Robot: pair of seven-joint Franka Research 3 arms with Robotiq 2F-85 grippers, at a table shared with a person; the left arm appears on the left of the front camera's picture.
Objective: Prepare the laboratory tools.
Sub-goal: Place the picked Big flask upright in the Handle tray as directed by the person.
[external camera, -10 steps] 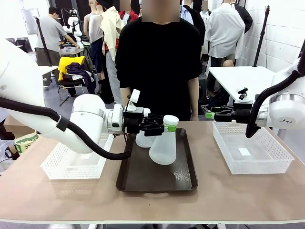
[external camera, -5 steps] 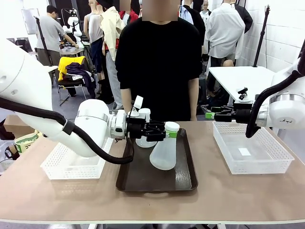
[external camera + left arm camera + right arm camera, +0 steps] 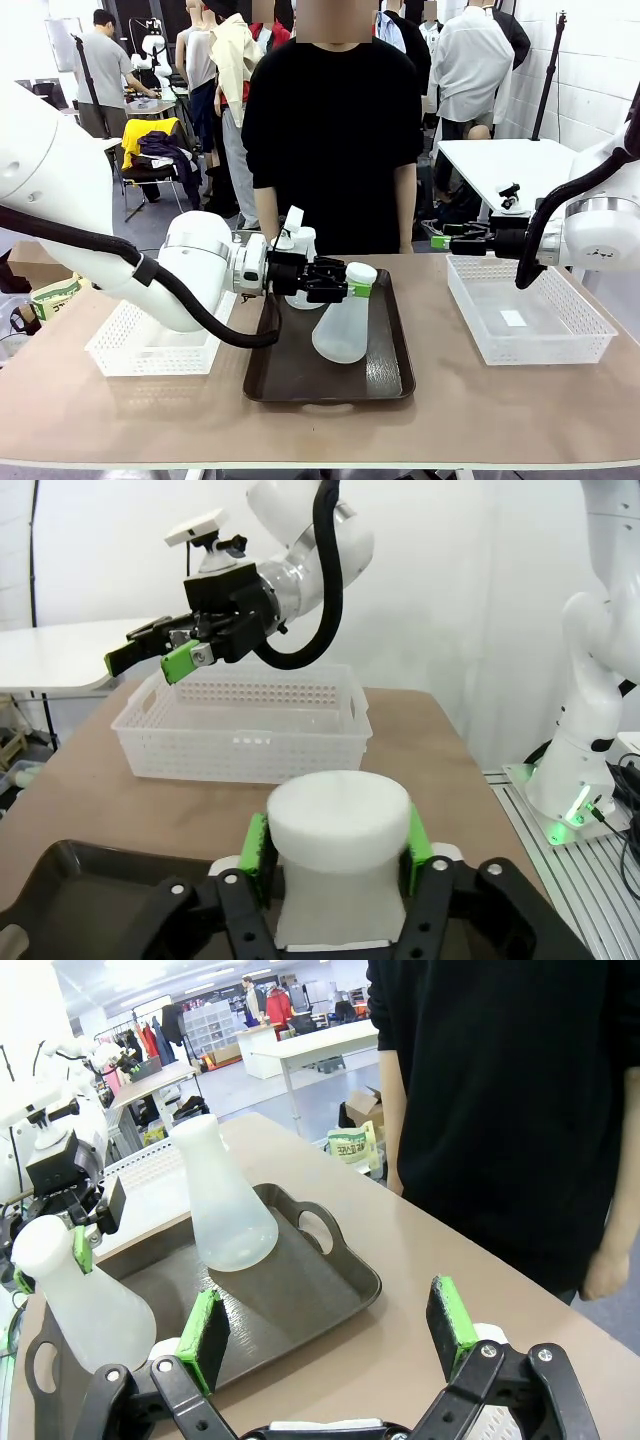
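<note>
1. Down comes the left arm since a second ago: the near flask point(image 3: 344, 326) has sunk from a tilt above the tray point(image 3: 385, 375) to rest base-first on it, leaning right at the neck.
2. Left gripper point(image 3: 350, 283) has its fingers point(image 3: 256, 842) on either side of that flask's neck just under the white cap; green pads sit against the neck in the left wrist view, though whether they grip or have just slackened I cannot tell.
3. Second flask point(image 3: 300, 270) stands upright on the far left part of the tray, just behind the left gripper.
4. Right gripper point(image 3: 441, 238) hovers above the far left corner of the right basket point(image 3: 560, 335), fingers spread wide with nothing between them.
5. Left basket point(image 3: 130, 350) sits on the counter point(image 3: 500, 410) left of the tray, under the left arm.
6. At the far side stands a person point(image 3: 335, 140) in a black top, arms hanging down.
</note>
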